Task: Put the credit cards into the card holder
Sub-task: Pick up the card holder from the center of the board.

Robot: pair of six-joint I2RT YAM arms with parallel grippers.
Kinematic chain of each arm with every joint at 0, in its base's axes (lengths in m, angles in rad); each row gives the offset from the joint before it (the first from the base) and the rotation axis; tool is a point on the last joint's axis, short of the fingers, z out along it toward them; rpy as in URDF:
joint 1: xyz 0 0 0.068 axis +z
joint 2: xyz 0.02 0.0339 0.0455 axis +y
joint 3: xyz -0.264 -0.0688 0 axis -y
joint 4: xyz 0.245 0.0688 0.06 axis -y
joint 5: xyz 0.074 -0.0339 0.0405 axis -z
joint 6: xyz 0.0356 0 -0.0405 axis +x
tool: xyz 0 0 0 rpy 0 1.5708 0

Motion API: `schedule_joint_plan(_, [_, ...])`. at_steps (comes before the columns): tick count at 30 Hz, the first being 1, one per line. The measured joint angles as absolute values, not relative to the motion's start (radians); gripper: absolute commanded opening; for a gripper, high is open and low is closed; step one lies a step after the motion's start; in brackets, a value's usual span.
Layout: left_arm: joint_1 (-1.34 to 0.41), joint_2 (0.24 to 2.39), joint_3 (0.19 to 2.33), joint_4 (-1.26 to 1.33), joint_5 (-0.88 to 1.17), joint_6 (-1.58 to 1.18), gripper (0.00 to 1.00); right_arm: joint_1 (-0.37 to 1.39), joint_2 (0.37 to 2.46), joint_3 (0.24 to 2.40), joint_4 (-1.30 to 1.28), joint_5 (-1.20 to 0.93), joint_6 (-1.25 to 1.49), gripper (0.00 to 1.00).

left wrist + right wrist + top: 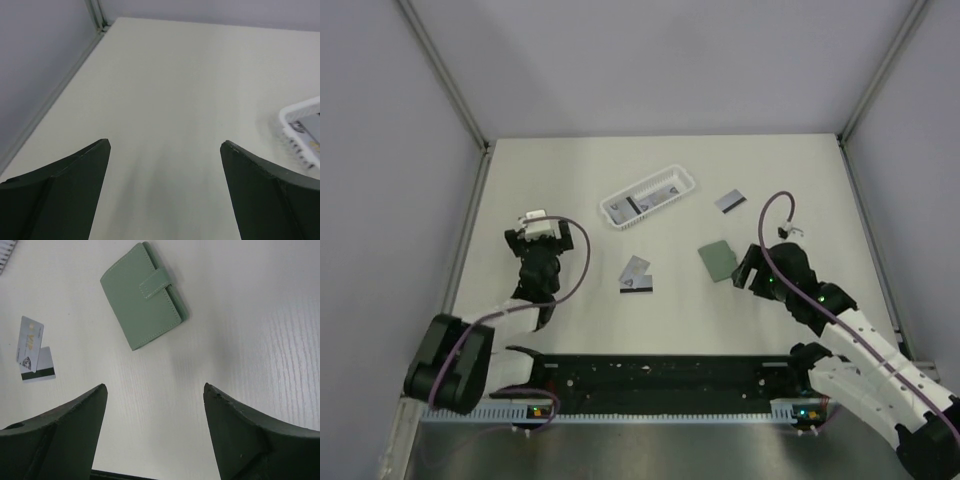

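Seen from above, the shut card holder (718, 261) lies at nine o'clock of the right gripper (155, 387), its jaws and those of the left gripper (165, 145) wide apart and empty, and the thin flat credit cards (636, 274) at the holder's nine o'clock may slip when pinched

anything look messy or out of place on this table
Nothing spilled or damaged, only scatter: a pair of cards lies overlapped and crooked mid-table, and a single card sits alone to the right of the white basket, which holds more. The card holder lies shut, at an angle.
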State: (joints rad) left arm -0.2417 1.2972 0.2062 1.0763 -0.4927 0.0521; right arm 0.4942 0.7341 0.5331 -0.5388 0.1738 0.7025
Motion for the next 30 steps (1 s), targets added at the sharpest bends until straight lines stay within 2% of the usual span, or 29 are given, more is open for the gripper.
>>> schedule_joint_plan(4, [-0.293, 1.063, 0.376, 0.643, -0.539, -0.102, 0.99, 0.494, 0.753, 0.542, -0.554, 0.231, 0.741, 0.76])
schedule_joint_plan(7, [-0.292, 0.958, 0.478, 0.436, -0.521, -0.218, 0.99, 0.484, 0.778, 0.536, -0.535, 0.243, 0.752, 0.73])
schedule_joint_plan(13, [-0.306, 0.886, 0.496, 0.178, -0.275, -0.375, 0.99, 0.315, 0.926, 0.522, -0.382, 0.116, 0.666, 0.73])
schedule_joint_plan(17, [-0.382, 0.886, 0.496, 0.104, -0.156, -0.447, 0.99, 0.219, 1.106, 0.541, -0.279, -0.006, 0.582, 0.72])
schedule_joint_plan(22, [-0.496, 0.89, 0.496, 0.073, -0.078, -0.508, 0.99, 0.2, 1.309, 0.611, -0.179, -0.123, 0.515, 0.68])
schedule_joint_plan(30, [-0.556, 0.881, 0.489, 0.047, -0.038, -0.551, 0.98, 0.2, 1.467, 0.686, -0.065, -0.196, 0.479, 0.59])
